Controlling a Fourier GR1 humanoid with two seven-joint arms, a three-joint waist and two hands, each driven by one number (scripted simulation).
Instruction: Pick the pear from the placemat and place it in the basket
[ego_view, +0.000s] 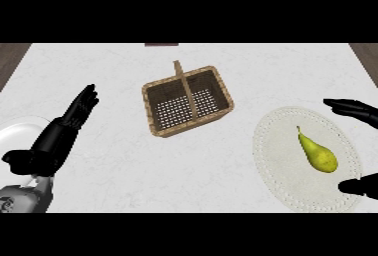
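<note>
Reaching in from the right edge, the right hand (354, 111) shows only in part: straight fingers (341, 105) stretch over the upper right rim of the placemat (284, 135), and its thumb (357, 186) pokes in lower down by the mat's lower right edge, so the hand is spread wide and grasps nothing. Between fingers and thumb, a little to their left, the pear (317, 154) lies on the pale round placemat, stem pointing up and left, fat end down and right, touched by neither part of the hand. Left of the mat and well apart from it, the wicker basket (156, 120) sits tilted on the white marbled counter (221, 180), its handle running across the open top and nothing inside. At the far left the left hand (68, 125) rests with fingers straight and pointing up, holding nothing. Beside it a white plate (16, 131) shows at the left edge.
</note>
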